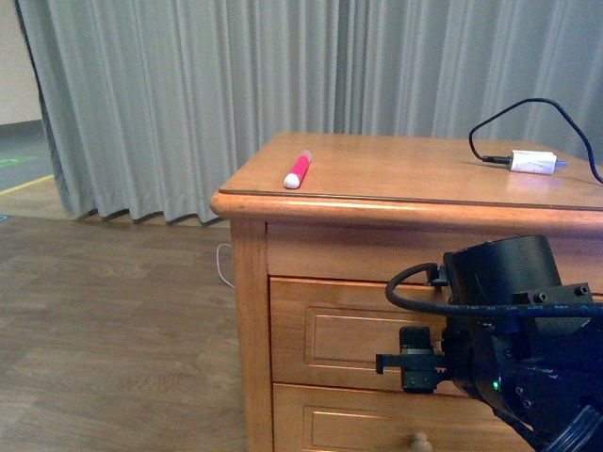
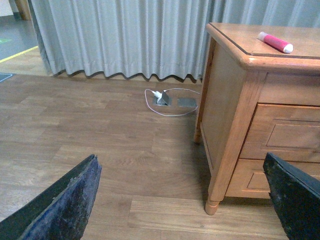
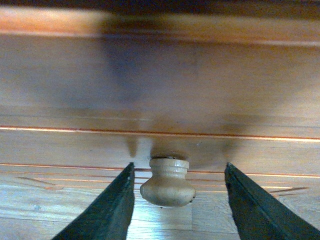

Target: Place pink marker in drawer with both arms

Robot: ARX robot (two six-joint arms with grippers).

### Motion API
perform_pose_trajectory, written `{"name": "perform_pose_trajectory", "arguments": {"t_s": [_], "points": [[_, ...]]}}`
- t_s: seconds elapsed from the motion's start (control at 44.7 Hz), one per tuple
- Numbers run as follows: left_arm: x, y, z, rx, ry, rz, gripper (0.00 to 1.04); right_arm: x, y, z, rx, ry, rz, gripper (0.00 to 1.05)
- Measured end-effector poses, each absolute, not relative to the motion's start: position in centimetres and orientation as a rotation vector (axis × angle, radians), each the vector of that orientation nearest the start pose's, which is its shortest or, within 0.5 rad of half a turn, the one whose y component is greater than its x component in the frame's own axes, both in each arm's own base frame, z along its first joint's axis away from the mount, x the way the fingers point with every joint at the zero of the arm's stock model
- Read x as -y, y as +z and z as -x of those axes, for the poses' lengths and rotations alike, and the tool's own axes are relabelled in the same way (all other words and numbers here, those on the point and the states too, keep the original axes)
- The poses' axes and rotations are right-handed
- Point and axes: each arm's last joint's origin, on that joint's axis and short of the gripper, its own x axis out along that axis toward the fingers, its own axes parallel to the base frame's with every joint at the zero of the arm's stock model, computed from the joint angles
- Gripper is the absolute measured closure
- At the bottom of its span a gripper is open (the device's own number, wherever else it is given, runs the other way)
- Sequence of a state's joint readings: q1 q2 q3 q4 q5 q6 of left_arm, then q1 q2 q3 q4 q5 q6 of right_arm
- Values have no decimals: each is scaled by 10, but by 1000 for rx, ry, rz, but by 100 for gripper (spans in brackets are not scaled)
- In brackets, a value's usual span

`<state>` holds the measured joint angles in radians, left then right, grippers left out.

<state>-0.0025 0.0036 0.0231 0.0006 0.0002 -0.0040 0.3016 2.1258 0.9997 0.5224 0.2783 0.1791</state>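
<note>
**Marker on the tabletop, both pairs of fingers open**

The pink marker (image 1: 298,169) is a short, slim, bright-pink cylinder with a paler, whitish cap end. It lies flat on the wooden tabletop (image 1: 405,174) towards the front-left corner, a little in from the left edge. Its pale cap points at the front edge, and nothing touches it. By the right edge, well apart from the marker, sits a small white charger block (image 1: 533,161). Its black cable (image 1: 528,108) loops up over the back of the tabletop.

Below the tabletop the drawer (image 1: 339,334) is closed, its recessed panel front flush with the cabinet.

The left fingers (image 2: 65,205) are spread wide and hold nothing. They hang over the wooden floor (image 2: 100,130) off the cabinet's left side, with the marker in sight on the tabletop above.

The right arm (image 1: 513,330) is at the drawer front, under the front edge of the tabletop. The right fingers (image 3: 112,210) are parted on either side of the round pale wooden knob (image 3: 167,182). A gap shows on each side, narrow on one and wider on the other, so they bracket the knob without pinching it.
</note>
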Motion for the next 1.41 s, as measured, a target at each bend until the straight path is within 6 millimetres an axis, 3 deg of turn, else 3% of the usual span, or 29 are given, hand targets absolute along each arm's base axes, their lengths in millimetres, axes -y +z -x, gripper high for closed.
{"name": "perform_pose_trajectory", "arguments": {"t_s": [0.224,0.47,0.604,1.253,1.41], "points": [[0,171,-96,20,-2,4,6,-111,78,-382,-586,-13,6,81],[0,171,-96,20,-3,4,6,-110,78,-378,-614,-2,-4,82],[0,171,-96,20,-3,4,6,-107,83,-360,-643,25,-12,84],[0,171,-96,20,-3,4,6,-89,94,-243,-755,118,29,85],[0,171,-96,20,-3,4,6,-83,101,-232,-724,82,10,60]]}}
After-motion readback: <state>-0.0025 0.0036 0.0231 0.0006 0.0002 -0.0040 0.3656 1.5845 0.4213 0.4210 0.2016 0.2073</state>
